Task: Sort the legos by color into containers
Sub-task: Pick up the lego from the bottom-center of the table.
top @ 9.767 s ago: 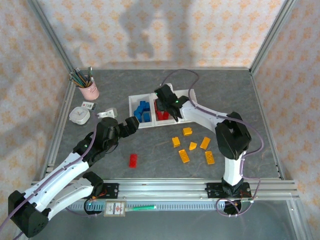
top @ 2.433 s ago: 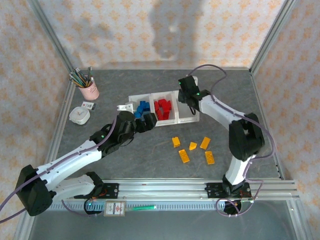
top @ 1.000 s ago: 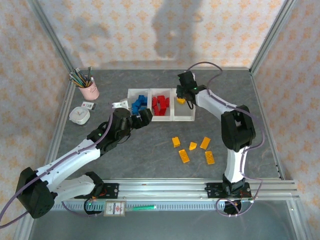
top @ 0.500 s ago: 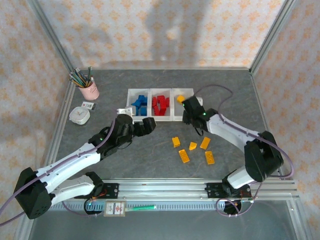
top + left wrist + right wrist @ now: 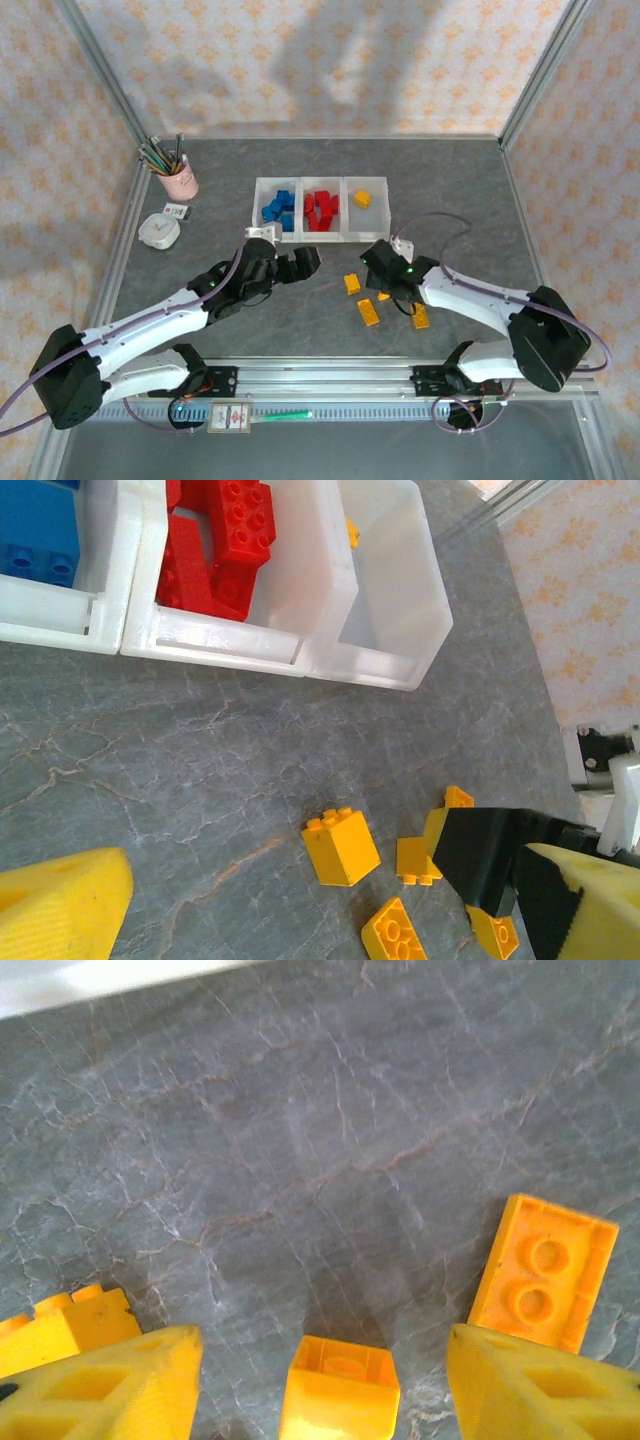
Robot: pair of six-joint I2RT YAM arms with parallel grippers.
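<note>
**Right arm lined up on a loose orange-yellow brick**

The right gripper (image 5: 390, 290) sits low over the scatter of orange-yellow legos (image 5: 369, 311) on the table (image 5: 480, 200), near and right of the containers (image 5: 320, 237). Its pincer is spread. In the wrist view its fingers (image 5: 110, 1380) flank a small orange-yellow brick (image 5: 340, 1385) with a gap on both sides, nothing pinched. A flat two-stud brick (image 5: 545, 1285) lies just beside the right finger. A third brick (image 5: 60, 1332) crowds the left finger; I cannot tell whether they touch.

The left gripper (image 5: 305, 262) is spread wide and empty, just in front of the blue and red bins. The blue and red bins are stocked. The right-hand bin (image 5: 368, 222) holds one orange-yellow piece (image 5: 362, 199).

Judgement: the step in hand is picking the centred brick.
- Drop straight down so neither finger lands on a neighbour.
- Close on the brick's flat sides. It is small and smooth, so an off-centre squeeze would likely twist it or squirt it out.
- Lift clear before travelling so the neighbours are not dragged.
- Release low over the right-hand bin, not the red one beside it.
</note>
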